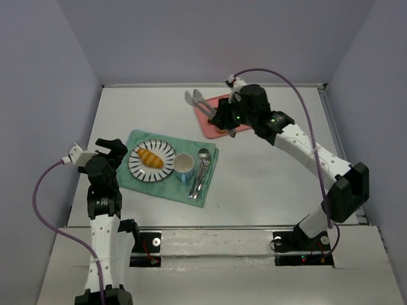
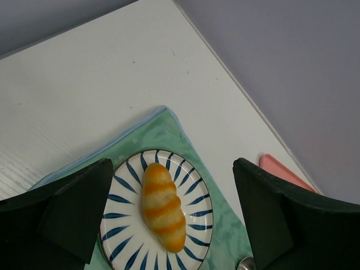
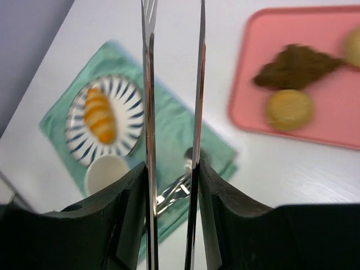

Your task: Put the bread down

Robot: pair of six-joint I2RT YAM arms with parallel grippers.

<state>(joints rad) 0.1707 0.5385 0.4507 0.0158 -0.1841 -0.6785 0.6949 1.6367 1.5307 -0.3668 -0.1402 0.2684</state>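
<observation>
**Bread Sits on the Stripy Plate**

From the top: the bread (image 1: 151,158) lies on the stripy plate (image 1: 135,170). The right gripper (image 1: 224,119) is over the pink tray (image 1: 205,121).

Left wrist: the left gripper (image 2: 172,185) is wide open above the bread.

Right wrist: the right gripper squeezes the tongs (image 3: 148,84).

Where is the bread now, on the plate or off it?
On. The bread lies flat in the middle of the blue-striped plate.
</observation>
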